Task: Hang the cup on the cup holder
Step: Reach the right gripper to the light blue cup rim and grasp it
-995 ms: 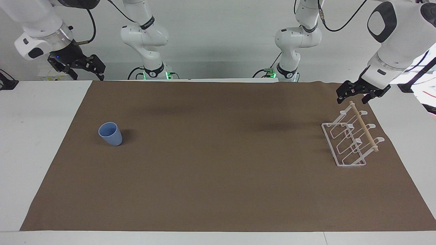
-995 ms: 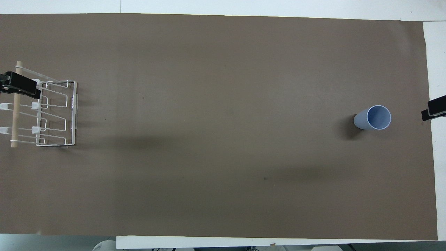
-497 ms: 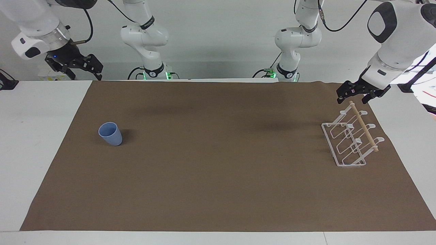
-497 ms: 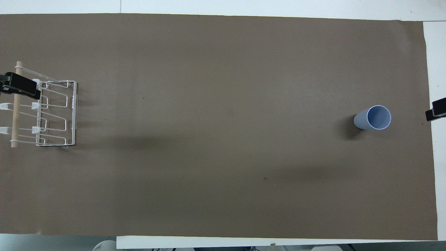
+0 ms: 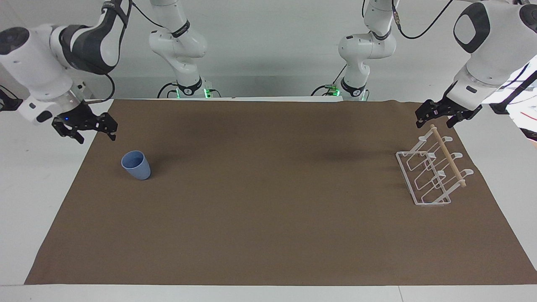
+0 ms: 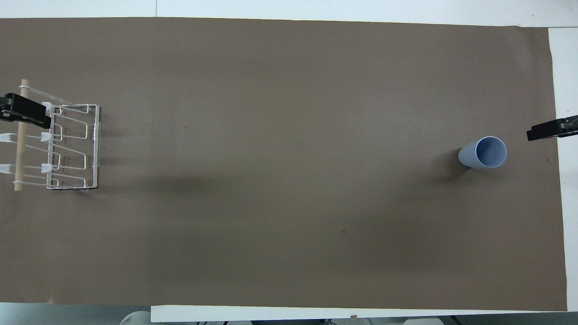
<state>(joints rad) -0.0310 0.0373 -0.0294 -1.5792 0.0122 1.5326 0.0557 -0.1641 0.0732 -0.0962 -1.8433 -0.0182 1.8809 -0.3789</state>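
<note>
The light blue cup (image 5: 136, 165) stands upright on the brown mat, toward the right arm's end of the table; it also shows in the overhead view (image 6: 483, 152). My right gripper (image 5: 95, 136) is open and empty, in the air over the mat's edge beside the cup and apart from it; one finger (image 6: 548, 130) shows in the overhead view. The white wire cup holder (image 5: 432, 174) with its wooden dowel (image 5: 448, 156) stands at the left arm's end, also in the overhead view (image 6: 72, 146). My left gripper (image 5: 434, 122) is open, raised over the holder.
The brown mat (image 5: 268, 218) covers most of the white table (image 5: 37, 176). Two more robot arms (image 5: 184, 54) stand at the table's robot edge. Nothing else lies on the mat between the cup and the holder.
My right gripper has come down from high at the right arm's end of the table and now hangs lower, close beside the cup. The left gripper, cup and holder have not moved.
</note>
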